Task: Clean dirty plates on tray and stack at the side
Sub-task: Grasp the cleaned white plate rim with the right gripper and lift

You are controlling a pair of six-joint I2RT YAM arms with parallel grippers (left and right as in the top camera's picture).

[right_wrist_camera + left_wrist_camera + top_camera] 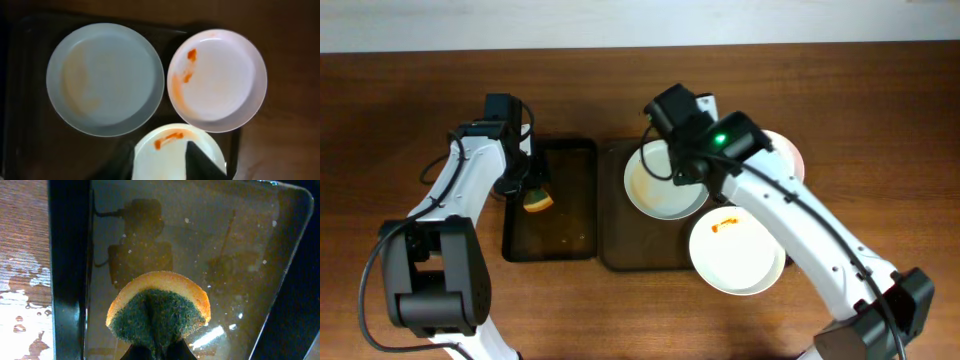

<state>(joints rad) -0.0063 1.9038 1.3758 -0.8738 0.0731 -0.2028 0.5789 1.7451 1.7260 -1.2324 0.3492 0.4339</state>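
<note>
Task status: early stage; no plate is verifiably clean and no stack exists at the side.

1. Left hand (525, 190): clenched on the sponge (157, 310), which hangs over the wet black tray (70, 270) at left of centre in the overhead view.
2. Right hand (675, 160): positioned over the brown tray (620, 250). It is partly open.
3. Plates, all lying singly:
   - First plate (665, 185), centre, inside the brown tray: faint tan residue.
   - Second plate (735, 255), lower right, overhanging the tray's front rim: orange smear.
   - Third plate (790, 150), upper right, partly behind the arm: orange smears in the right wrist view; whether it lies on the tray or the counter (880, 120) cannot be told.

Outstanding: wipe all three plates, then stack them beside the tray.
</note>
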